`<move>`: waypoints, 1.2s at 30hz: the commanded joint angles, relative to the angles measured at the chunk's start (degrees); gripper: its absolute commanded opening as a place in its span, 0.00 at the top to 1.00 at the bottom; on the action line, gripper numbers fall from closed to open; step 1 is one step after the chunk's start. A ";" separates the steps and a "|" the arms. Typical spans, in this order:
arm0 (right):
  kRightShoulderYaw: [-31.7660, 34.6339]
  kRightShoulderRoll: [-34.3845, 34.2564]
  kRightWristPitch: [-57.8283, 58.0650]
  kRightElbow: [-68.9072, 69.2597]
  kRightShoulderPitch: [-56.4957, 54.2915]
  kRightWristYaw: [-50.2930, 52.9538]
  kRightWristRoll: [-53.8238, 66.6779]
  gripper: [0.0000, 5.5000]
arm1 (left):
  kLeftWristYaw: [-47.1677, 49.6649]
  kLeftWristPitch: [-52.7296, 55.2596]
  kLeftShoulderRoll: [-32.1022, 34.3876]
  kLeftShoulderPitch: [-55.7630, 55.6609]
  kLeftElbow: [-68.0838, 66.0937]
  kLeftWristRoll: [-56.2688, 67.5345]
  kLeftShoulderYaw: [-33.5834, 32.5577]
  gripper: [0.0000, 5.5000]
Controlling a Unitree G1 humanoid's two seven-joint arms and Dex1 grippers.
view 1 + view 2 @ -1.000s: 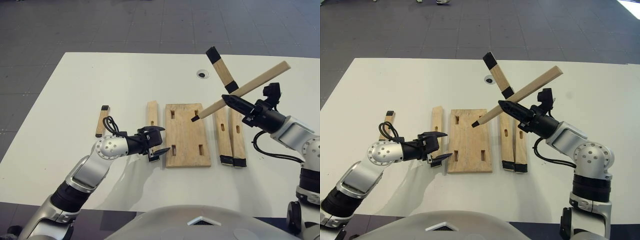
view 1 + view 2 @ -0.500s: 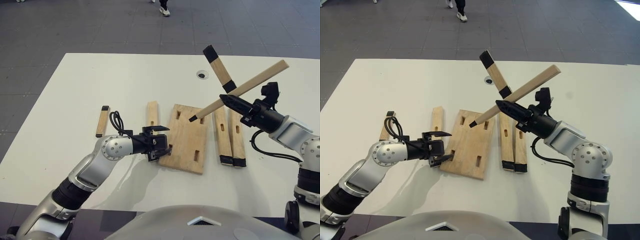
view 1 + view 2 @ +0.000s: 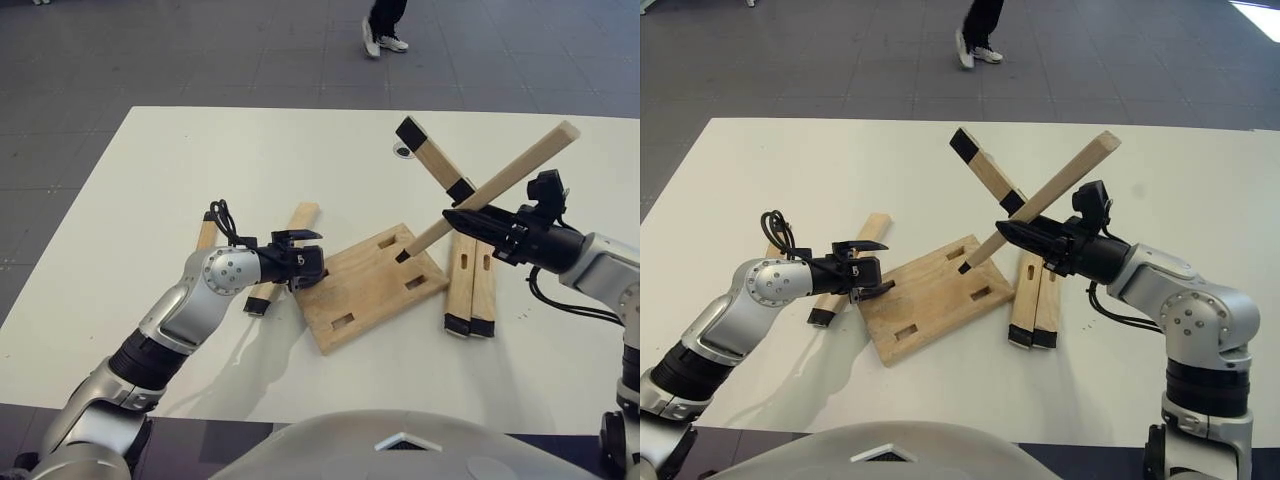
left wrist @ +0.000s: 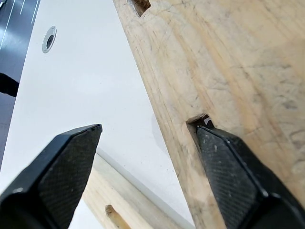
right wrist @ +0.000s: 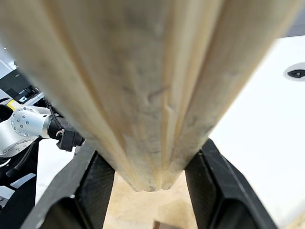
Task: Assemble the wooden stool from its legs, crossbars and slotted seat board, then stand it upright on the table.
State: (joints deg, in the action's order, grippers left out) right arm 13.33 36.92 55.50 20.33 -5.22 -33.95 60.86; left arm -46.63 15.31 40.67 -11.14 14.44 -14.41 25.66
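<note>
White table (image 3: pixel 180 170): seat board (image 3: pixel 365 292) swung askew, hooked by left end effector (image 3: pixel 318 258).

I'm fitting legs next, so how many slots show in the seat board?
4 slots, one by each seat board corner: far, right, near, and left, under the left gripper's finger.

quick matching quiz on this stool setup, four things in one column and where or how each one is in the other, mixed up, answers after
1. seat board
2. left gripper
3. long leg
4. two black-tipped legs

a. held in the right gripper, slanting, dark tip down toward the board
b. side by side on the table, right of the board
c. lying on the table, turned askew
d. jaws open at the board's left edge

Pairs: 1-c, 2-d, 3-a, 4-b
</note>
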 commanded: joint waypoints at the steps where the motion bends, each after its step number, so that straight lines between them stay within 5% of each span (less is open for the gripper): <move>1: 2.78 0.05 1.45 4.95 4.27 2.67 2.07 0.63 | 1.36 4.51 -1.40 1.51 -0.63 -2.33 0.15 0.33; 15: 1.34 -0.10 -1.80 -4.06 3.20 0.06 -4.69 0.63 | 2.41 6.44 -3.66 1.30 -0.37 -3.60 0.37 0.33; 29: -14.29 -1.44 -10.79 0.04 4.86 4.55 -24.46 0.63 | 5.49 11.22 -8.56 -1.55 0.18 -5.34 -0.36 0.33; 36: -16.36 -2.85 -16.97 -11.71 7.46 2.66 -29.73 0.63 | 5.93 11.36 -9.95 -1.74 -0.04 -5.65 -0.51 0.33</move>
State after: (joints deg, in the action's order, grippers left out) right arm 0.66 33.80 34.77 17.81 -1.32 -31.77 36.64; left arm -41.17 27.16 31.41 -11.55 14.87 -19.94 25.08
